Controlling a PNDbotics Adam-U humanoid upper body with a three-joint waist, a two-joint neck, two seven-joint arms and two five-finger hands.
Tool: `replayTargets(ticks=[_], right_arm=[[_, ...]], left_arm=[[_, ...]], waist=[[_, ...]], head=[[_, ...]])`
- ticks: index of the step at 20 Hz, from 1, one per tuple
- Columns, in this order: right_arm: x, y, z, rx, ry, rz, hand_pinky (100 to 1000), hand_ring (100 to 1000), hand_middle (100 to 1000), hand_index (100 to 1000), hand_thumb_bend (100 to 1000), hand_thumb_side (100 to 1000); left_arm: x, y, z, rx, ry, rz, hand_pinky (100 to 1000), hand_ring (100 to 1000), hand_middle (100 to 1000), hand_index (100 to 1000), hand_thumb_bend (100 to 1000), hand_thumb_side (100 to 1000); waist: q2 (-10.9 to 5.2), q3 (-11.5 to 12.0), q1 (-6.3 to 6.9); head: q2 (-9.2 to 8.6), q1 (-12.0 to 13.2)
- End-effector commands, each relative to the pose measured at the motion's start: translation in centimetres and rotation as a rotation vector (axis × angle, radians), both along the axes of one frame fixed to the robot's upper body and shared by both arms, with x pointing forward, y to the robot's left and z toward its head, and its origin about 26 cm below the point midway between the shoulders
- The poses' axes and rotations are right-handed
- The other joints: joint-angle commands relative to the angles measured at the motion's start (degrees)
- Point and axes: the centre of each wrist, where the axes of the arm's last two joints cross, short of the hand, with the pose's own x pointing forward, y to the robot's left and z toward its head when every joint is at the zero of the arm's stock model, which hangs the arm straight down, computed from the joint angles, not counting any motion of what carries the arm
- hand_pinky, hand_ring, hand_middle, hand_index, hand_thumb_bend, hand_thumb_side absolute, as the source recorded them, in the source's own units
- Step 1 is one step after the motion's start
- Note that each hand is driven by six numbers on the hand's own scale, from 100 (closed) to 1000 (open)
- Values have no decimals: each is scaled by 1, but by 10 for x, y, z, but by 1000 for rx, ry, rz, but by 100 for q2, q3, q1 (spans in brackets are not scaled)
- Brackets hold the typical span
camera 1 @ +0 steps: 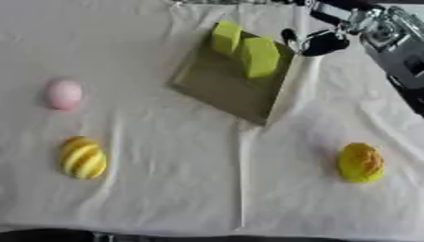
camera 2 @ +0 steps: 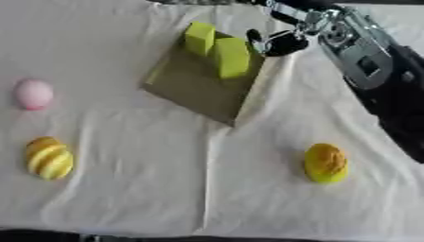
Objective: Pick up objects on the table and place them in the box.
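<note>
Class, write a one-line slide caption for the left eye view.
Right hand hovers beside the box holding two yellow-green blocks; pink egg, striped egg and yellow muffin remain on the cloth.

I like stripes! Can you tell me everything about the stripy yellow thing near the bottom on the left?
The stripy yellow thing is egg-shaped, with slanting bands of deeper yellow-orange and pale yellow. It looks smooth, maybe a toy. It lies on its side on the white cloth, near the table's front left, below the pink egg shape. Nothing touches it but the cloth, and no hand is near it.
</note>
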Motion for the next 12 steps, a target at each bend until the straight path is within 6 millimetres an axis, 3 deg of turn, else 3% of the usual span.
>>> replayTargets(ticks=[1, 7, 10, 12], right_arm=[[-26, -13, 28, -31, -83, 3, 1000, 1000, 914, 1000, 100, 100], [-73, -24, 20, -106, -44, 47, 964, 1000, 853, 951, 100, 251], [-90, -28, 11, -141, -7, 60, 966, 1000, 859, 961, 100, 228], [-98, -30, 4, -163, 12, 67, 965, 1000, 864, 963, 100, 261]], left_arm=[[-1, 2, 9, 21, -30, 3, 827, 715, 662, 751, 100, 713], [0, 3, 11, 31, -36, 5, 827, 715, 662, 751, 100, 711], [0, 3, 11, 33, -37, 6, 828, 716, 662, 751, 100, 712], [0, 3, 11, 35, -37, 6, 828, 716, 662, 751, 100, 711]], waist=[[-805, -20, -42], [-800, -92, -50], [-803, -139, -53], [-807, -170, -57]], head=[[10, 43], [23, 109], [23, 137], [24, 155]])
